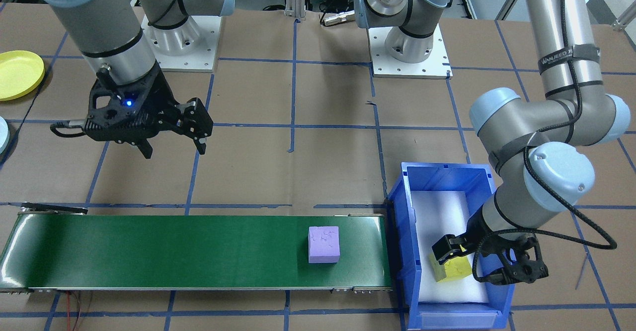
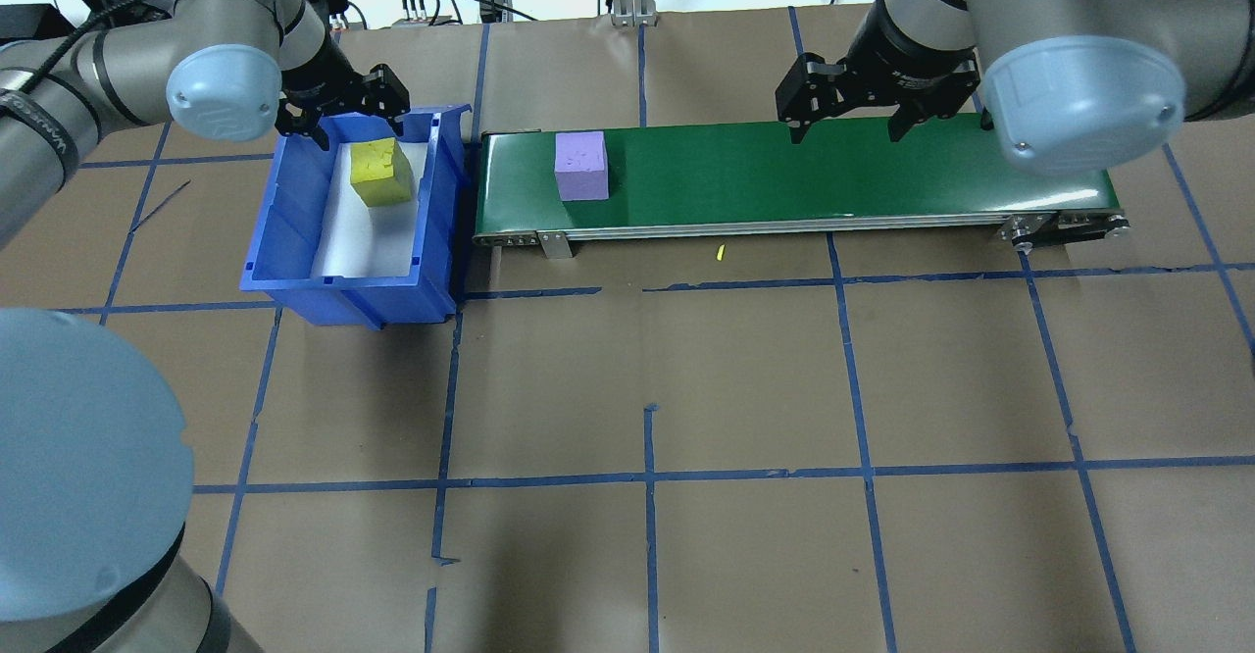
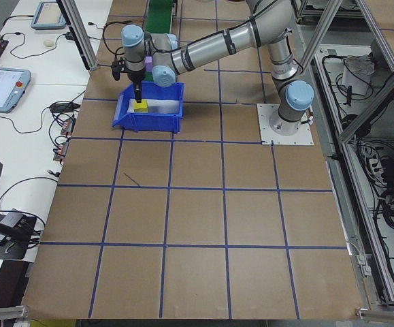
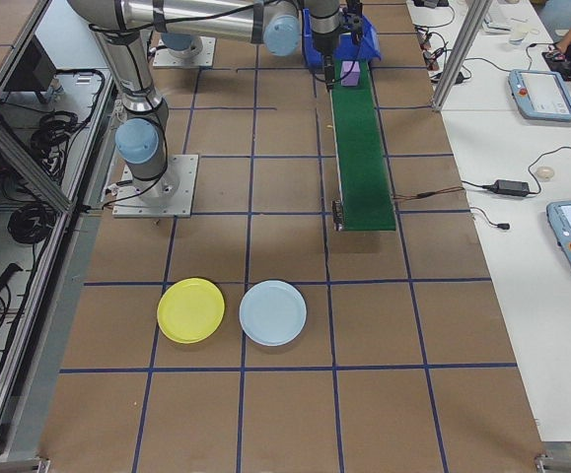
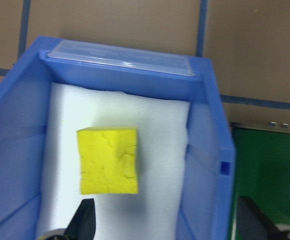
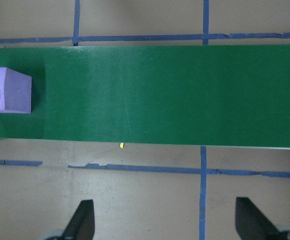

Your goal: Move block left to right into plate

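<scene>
Overhead exterior view: the left gripper (image 2: 343, 109), jaws spread and empty, hangs over the blue bin (image 2: 443, 204), where a yellow block (image 2: 381, 172) lies on white foam. A purple block (image 2: 580, 165) rests on the green conveyor (image 2: 833, 177) near its 9 o'clock end. The right gripper (image 2: 845, 109), also spread and empty, is moving over the belt on the 3 o'clock side. The likely step is lifting the yellow block: descend straight, straddle opposite faces, clear the bin walls.

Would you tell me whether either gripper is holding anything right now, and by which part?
Nothing is held: the left gripper hangs open over the yellow block, the right gripper open.
</scene>
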You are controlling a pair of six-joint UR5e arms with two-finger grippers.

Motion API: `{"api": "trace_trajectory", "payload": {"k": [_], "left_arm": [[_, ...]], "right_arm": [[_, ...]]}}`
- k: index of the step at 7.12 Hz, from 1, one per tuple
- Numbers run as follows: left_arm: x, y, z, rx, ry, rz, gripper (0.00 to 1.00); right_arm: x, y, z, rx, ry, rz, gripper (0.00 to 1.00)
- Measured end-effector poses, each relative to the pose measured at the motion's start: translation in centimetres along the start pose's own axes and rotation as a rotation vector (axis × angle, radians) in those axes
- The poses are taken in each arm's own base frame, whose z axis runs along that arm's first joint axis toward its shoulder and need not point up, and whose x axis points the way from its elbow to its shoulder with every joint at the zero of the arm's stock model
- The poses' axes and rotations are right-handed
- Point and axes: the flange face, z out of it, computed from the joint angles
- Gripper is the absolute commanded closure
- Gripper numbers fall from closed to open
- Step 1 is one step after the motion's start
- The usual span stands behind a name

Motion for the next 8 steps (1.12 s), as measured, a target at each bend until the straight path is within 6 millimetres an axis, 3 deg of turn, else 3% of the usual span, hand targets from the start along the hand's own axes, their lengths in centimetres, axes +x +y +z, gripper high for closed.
{"api": "trace_trajectory", "payload": {"k": [1,2,3,4,5,6,8], "left_arm": [[-0.4,0.0,2.4,-0.018,-0.002,-0.004,0.16],[-0.5,0.1,3.9,-0.031,-0.001,-0.006,0.54],[-0.6,0.1,4.6,-0.036,0.000,-0.003,0.62],[-0.5,0.1,4.5,-0.033,0.003,0.007,0.64],[-0.4,0.0,3.1,-0.020,0.004,0.006,0.64],[-0.2,0.2,-0.2,-0.007,0.003,-0.003,0.64],[1.1,2.4,-8.6,-0.015,0.006,0.001,0.63]], "right_arm": [[0.0,-2.5,1.4,0.007,-0.016,0.002,0.00],[0.1,-5.0,2.6,0.010,-0.042,0.008,0.00],[0.7,-7.2,4.0,0.005,-0.080,0.027,0.00],[1.4,-8.9,5.7,-0.005,-0.118,0.050,0.00],[2.1,-10.1,7.5,-0.010,-0.145,0.064,0.00],[2.5,-10.5,9.0,-0.008,-0.156,0.074,0.00],[2.7,-9.5,11.3,-0.038,-0.180,0.131,0.00]]}}
